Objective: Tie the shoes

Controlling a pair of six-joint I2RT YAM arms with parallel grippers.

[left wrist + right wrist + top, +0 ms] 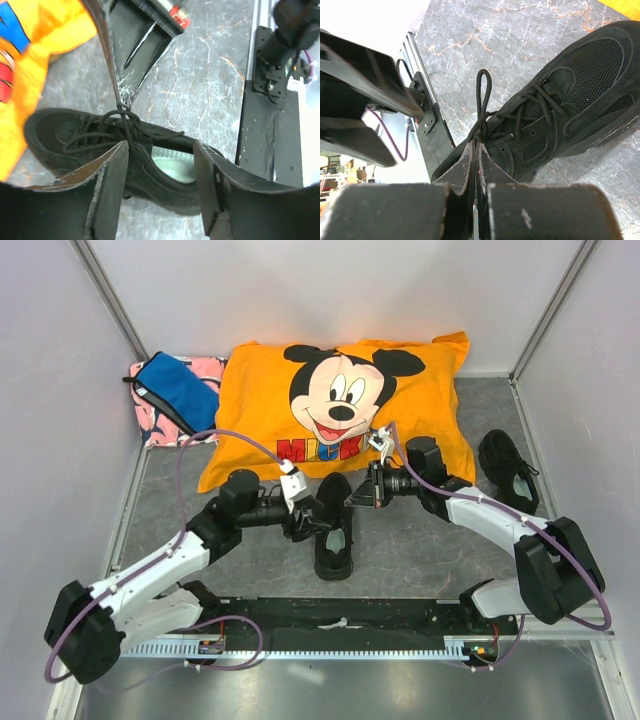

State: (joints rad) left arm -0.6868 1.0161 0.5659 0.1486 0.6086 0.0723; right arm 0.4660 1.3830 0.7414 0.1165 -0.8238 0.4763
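Observation:
One black shoe lies in the middle of the mat, toe toward the orange pillow; the other shoe lies at the right. My right gripper is shut on the middle shoe's lace just above the knot, and a loop stands up past its tips. From the left wrist, the shoe shows that lace pulled taut up to the right gripper's fingertips. My left gripper is open and hangs over the shoe's opening, holding nothing. In the top view the left gripper and the right gripper flank the shoe.
An orange Mickey pillow lies behind the shoe, with a blue pouch on a pink cloth at the back left. A black base rail runs along the near edge. White walls enclose the mat on three sides.

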